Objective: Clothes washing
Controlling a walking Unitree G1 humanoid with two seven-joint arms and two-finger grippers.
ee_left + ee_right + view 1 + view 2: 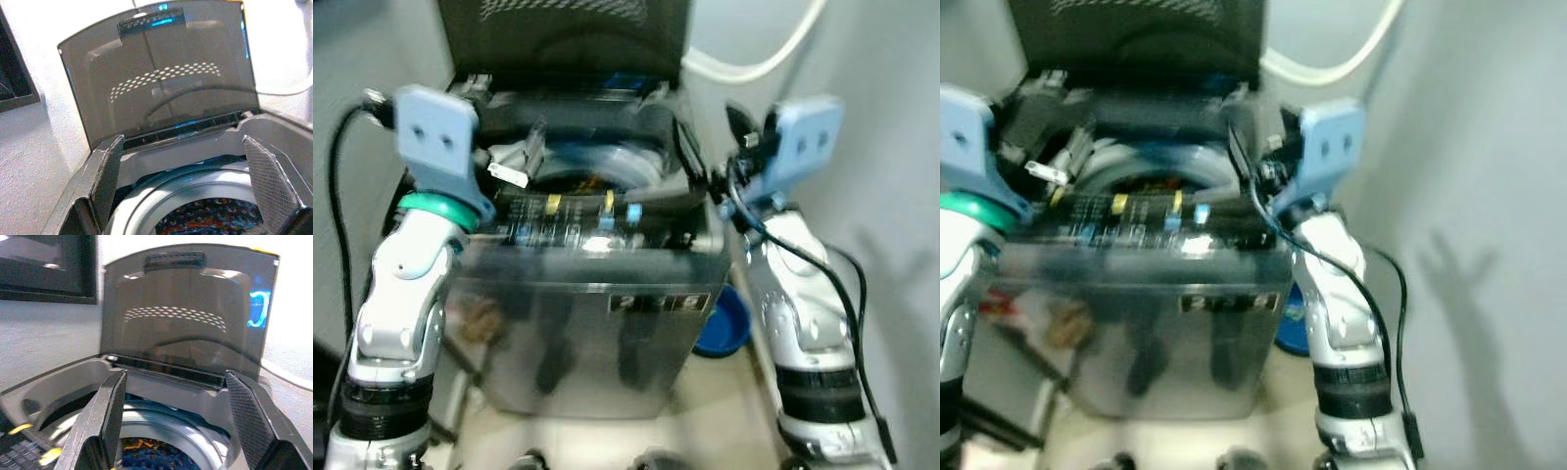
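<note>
Washer (597, 294) lid (161, 73) up; clothes (210, 218) inside; both fingers (110, 416) spread

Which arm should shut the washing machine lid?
Probably the left. Its open pincer points squarely at the upright smoky-grey plastic lid; the right pincer is also open but faces it more from the side.

left hand (186, 186): raised, fingers spread | right hand (178, 423): raised, apparently spread too
</note>
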